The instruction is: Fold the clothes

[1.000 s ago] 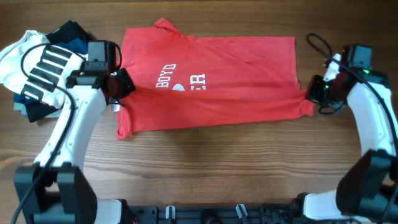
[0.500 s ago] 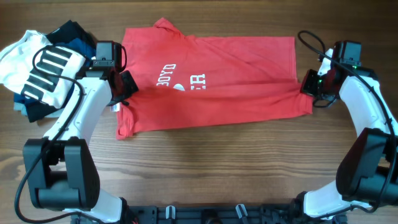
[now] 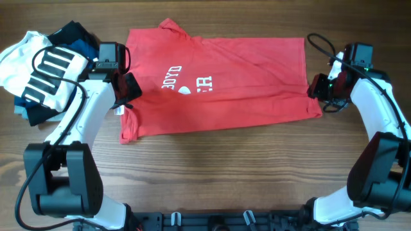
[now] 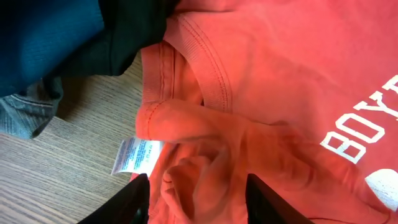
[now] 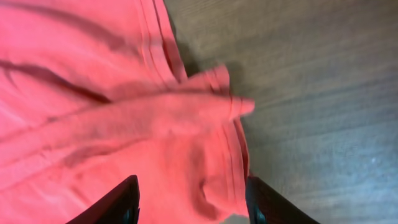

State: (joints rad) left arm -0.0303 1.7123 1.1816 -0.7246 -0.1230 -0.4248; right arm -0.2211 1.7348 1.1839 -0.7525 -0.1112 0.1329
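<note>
The clothes, a red T-shirt with white lettering, lie across the table with the lower part folded up over the upper. My left gripper stands open at the shirt's left edge. In the left wrist view a loose bunch of red cloth lies between the spread fingers, and a white care label sticks out beside it. My right gripper is open at the shirt's right edge. In the right wrist view the folded hem corner rests slack between its fingers.
A pile of other garments sits at the far left: a white one with black stripes over navy and blue ones. Its dark cloth lies close to the left gripper. A black cable loops behind the right arm.
Both grippers have gone from shut to open, letting go of the shirt's edges. Both arms have come down a few centimetres and shifted slightly sideways.
</note>
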